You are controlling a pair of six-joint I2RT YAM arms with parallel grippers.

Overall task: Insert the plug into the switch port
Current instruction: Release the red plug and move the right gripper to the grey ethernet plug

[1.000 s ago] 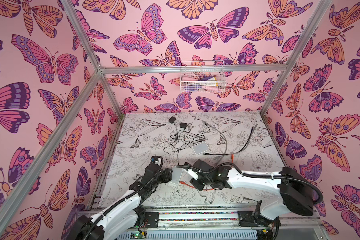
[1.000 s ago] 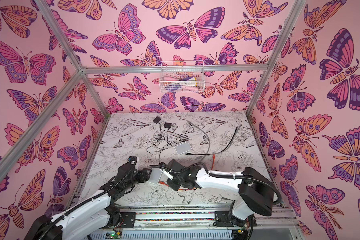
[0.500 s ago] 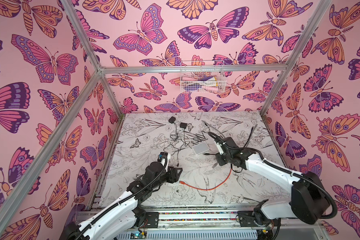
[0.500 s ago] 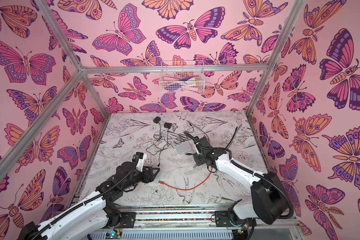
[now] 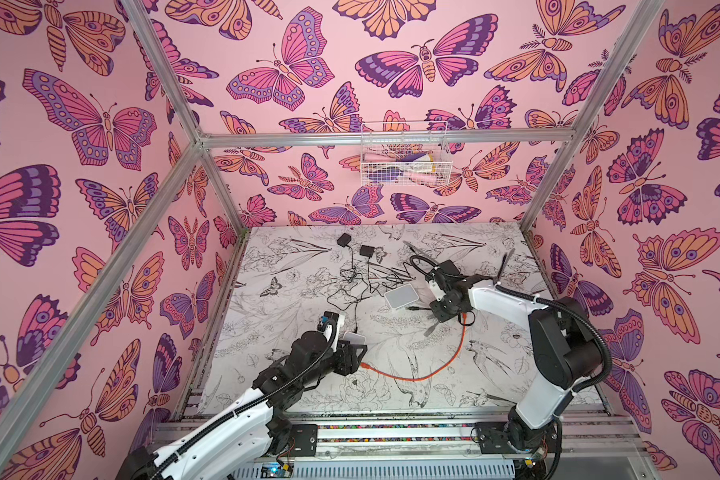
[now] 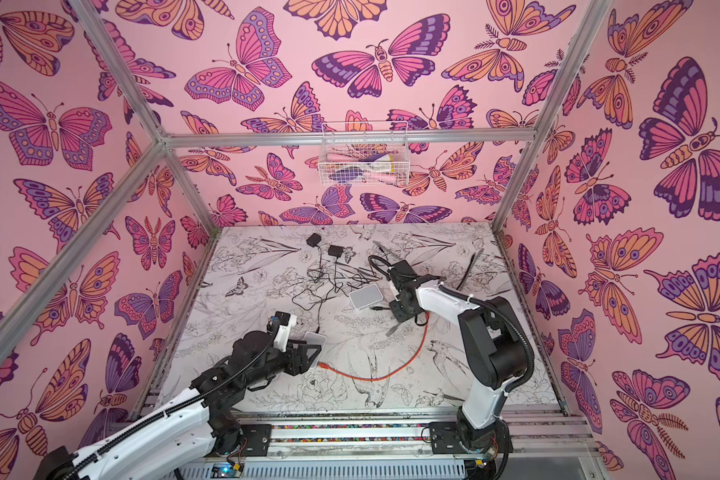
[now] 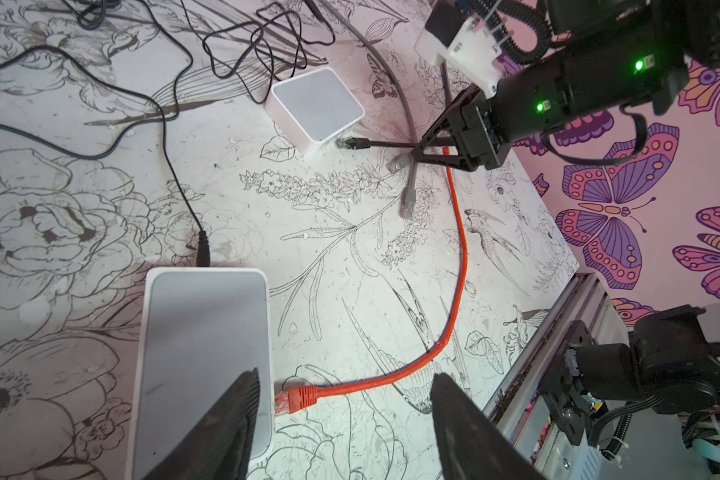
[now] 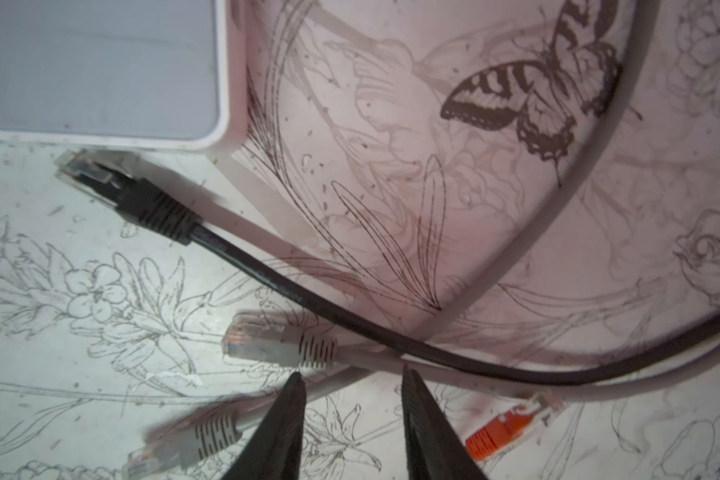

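left gripper [image 7: 344,376] is wide open and empty. orange plug [image 5: 364,365] lies at 5 o'clock of the white switch [image 5: 355,337], touching it. right gripper [image 8: 350,372] is a little open, by a grey plug [image 8: 275,343].

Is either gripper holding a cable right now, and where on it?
Nothing is held. The left gripper stands open over the orange plug; the right gripper is open above the grey cables, gripping none.
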